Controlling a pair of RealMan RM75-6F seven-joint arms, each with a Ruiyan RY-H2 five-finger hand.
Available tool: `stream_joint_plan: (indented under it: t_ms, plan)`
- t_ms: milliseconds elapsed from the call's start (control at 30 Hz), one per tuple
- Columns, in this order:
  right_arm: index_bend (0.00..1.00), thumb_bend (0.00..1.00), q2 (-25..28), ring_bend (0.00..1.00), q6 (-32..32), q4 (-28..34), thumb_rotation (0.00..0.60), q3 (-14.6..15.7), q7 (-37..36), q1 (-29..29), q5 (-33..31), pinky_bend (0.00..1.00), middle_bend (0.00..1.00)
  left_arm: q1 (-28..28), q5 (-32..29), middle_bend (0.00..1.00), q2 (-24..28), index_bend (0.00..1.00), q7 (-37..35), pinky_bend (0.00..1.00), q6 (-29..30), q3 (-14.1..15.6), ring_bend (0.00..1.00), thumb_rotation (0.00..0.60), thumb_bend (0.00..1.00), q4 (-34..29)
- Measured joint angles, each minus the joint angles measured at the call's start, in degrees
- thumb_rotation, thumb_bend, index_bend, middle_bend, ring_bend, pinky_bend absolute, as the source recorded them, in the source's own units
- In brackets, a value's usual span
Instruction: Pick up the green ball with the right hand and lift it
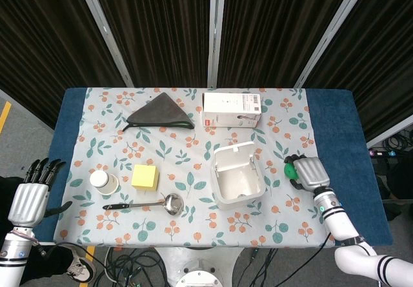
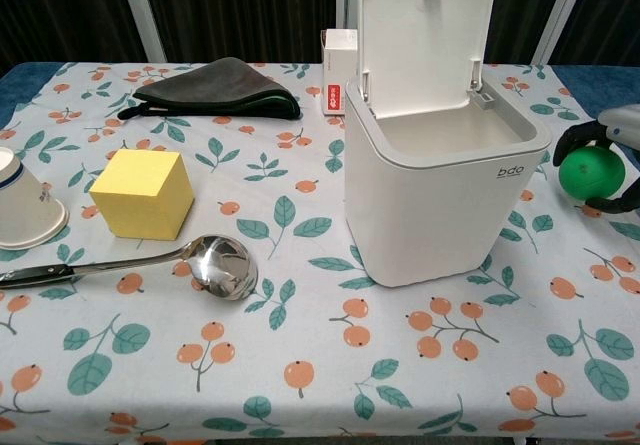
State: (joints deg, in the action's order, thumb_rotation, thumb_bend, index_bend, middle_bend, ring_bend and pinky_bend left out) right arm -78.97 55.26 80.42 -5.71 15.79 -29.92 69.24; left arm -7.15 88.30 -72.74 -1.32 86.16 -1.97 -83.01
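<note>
right hand: wrapped around green ball, dark fingers curled over far and near sides; near right side of table, just right of bin.
green ball: in right hand's grasp, right of white bin; whether resting on cloth or just clear of it, cannot tell.
left hand: off left edge of table, fingers spread apart, holding nothing; head view only.
white bin: centre-right of floral tablecloth, lid up, inside looks empty.
yellow cube: left of bin, apart from it.
ladle: just near side of cube, bowl to right, dark handle to left.
paper cup: upside down, left of cube.
dark cloth: folded, far left of centre.
white box: far side, behind bin, red label on left end.
</note>
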Motion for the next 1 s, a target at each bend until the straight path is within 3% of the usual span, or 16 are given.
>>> stream_joint_plan:
  t_ms: [133,367,500,767,1000]
  plan:
    - [0.65,0.38,3.92,0.52,4.20,3.77,0.600,-0.77,-4.16,1.27,3.11,0.74,0.52,-0.08,0.02,0.11,0.08,0.14,0.18,0.03,-0.14,0.00,0.02,0.600,0.00,-0.08]
    - [0.65,0.37,15.05,0.52,14.98,15.62,0.600,-1.87,-10.97,4.71,12.59,0.74,0.52,-0.41,0.50,0.11,0.27,0.14,0.91,0.02,-0.06,-0.15,0.02,0.600,0.00,-0.89]
    - [0.65,0.37,19.40,0.52,17.21,20.82,0.600,-1.82,-14.85,5.43,18.54,0.74,0.52,-0.62,0.66,0.11,0.48,0.14,1.57,0.03,-0.05,-0.28,0.02,0.600,0.00,-1.50]
    - [0.65,0.35,18.89,0.51,15.67,25.67,0.600,-0.42,-22.52,2.32,28.17,0.74,0.52,-0.43,0.24,0.11,0.57,0.14,1.80,0.02,-0.17,-0.20,0.02,0.600,0.00,-1.63]
    - [0.59,0.31,14.15,0.51,12.22,25.49,0.600,-0.88,-21.22,-1.19,28.49,0.72,0.52,-0.19,-0.45,0.11,0.28,0.14,0.57,0.03,-0.66,-0.02,0.02,0.600,0.00,-0.46]
